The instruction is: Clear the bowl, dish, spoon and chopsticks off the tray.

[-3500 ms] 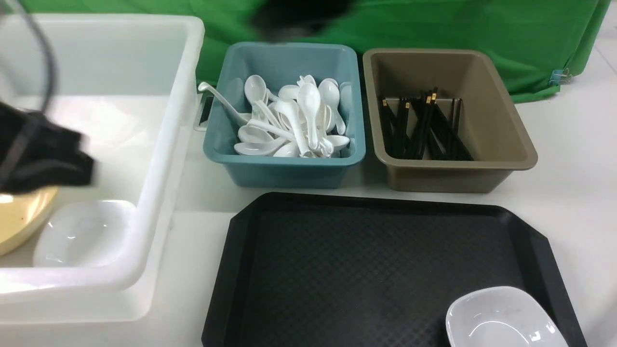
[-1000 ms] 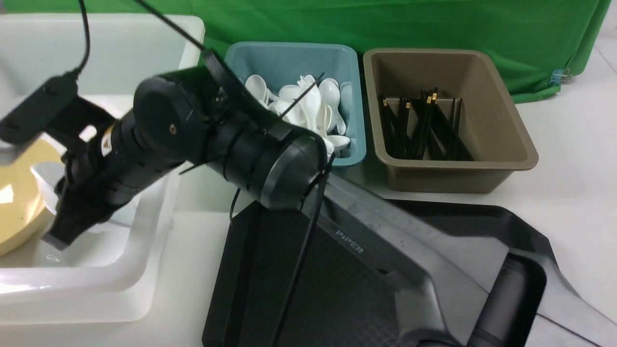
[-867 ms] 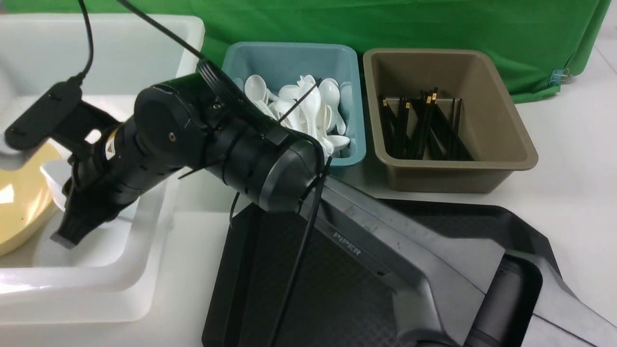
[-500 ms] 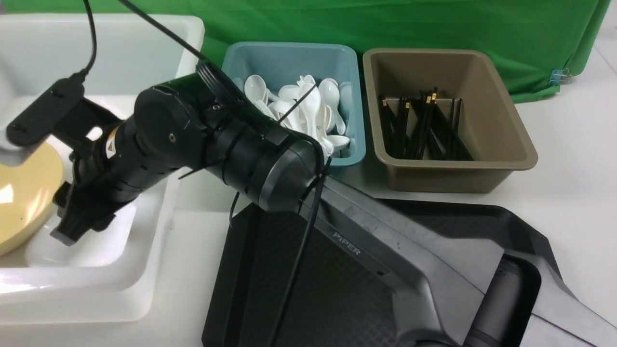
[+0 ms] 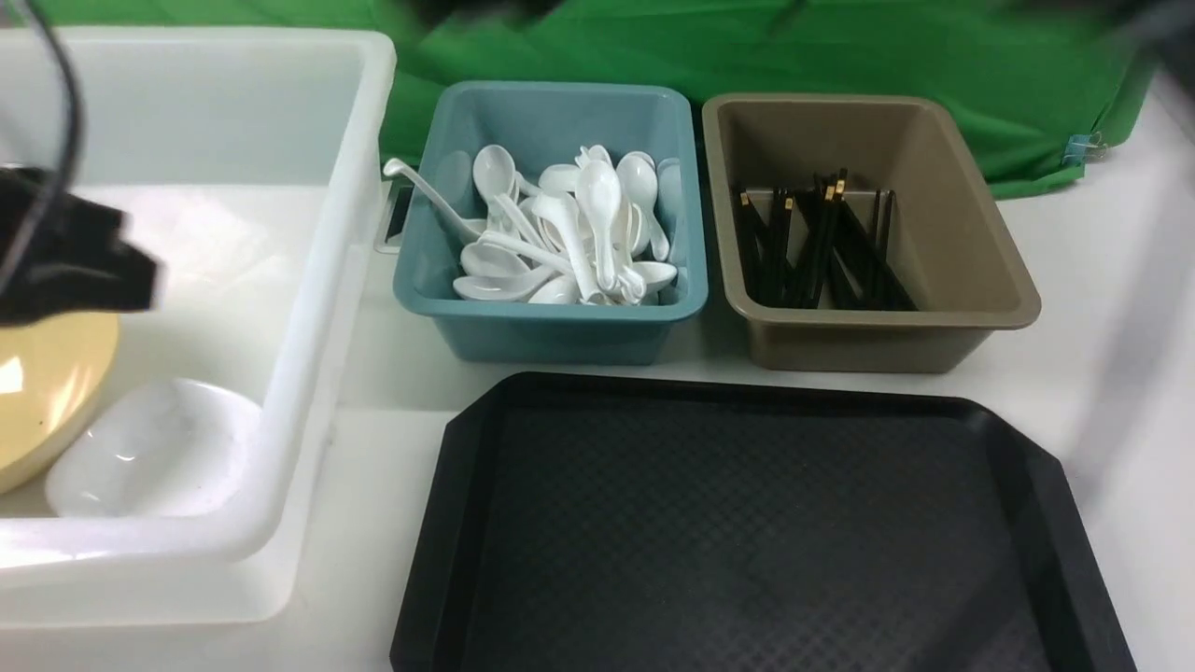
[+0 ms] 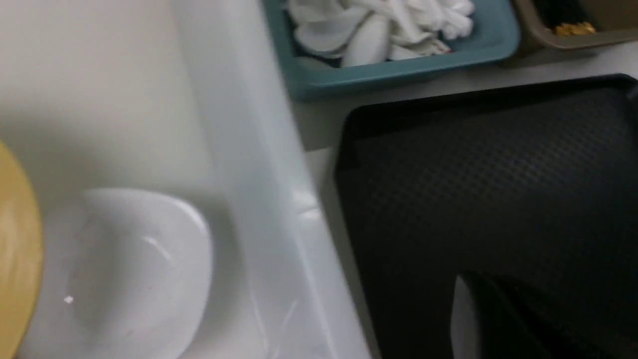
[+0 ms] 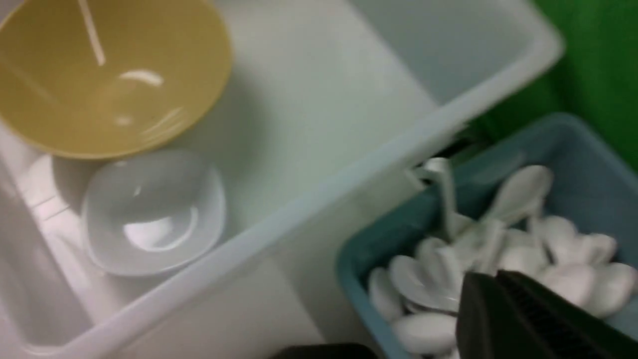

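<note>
You have no readable text, label, brand, number or sign in any of the three views; the tray [image 5: 747, 523], the teal bin [image 5: 551, 322], the brown bin [image 5: 878, 327] and the white tub [image 5: 308, 280] all show plain surfaces.

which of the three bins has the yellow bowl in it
The big white bin on the left; the teal bin holds white spoons, the brown bin black chopsticks.

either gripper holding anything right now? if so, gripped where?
No, neither is. Each wrist view shows only one dark finger, left and right, with no object on it. The tray is bare.
</note>
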`<action>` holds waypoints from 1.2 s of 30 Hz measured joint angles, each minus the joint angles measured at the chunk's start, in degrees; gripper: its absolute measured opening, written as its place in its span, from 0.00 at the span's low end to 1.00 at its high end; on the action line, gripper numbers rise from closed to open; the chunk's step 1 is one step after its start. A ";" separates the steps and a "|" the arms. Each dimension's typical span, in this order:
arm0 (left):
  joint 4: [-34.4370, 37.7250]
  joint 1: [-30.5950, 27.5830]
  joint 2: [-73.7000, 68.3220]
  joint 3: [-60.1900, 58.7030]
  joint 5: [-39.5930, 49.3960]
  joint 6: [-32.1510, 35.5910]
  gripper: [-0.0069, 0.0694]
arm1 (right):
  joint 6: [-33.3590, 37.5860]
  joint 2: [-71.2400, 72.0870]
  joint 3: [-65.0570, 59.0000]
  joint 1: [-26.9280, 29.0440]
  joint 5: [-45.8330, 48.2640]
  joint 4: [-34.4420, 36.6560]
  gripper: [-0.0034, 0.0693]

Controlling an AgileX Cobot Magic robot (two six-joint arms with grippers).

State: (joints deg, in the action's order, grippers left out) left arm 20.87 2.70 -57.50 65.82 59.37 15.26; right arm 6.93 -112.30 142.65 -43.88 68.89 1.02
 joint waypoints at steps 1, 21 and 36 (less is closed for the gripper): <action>-0.06 0.98 0.18 0.00 -0.11 0.00 0.07 | -0.14 0.78 -0.64 0.08 0.05 -0.45 0.06; -3.06 12.73 36.37 -22.06 -14.46 -4.96 0.07 | -42.23 95.75 -106.27 -2.26 -37.66 -35.96 0.06; -0.84 12.78 46.00 -40.74 -24.86 -8.91 0.07 | -46.43 112.13 -120.17 -2.31 -48.45 -39.97 0.09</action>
State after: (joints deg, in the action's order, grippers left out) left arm 20.03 15.49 -11.49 25.08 34.51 6.35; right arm -39.50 -0.17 22.48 -46.19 20.44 -38.95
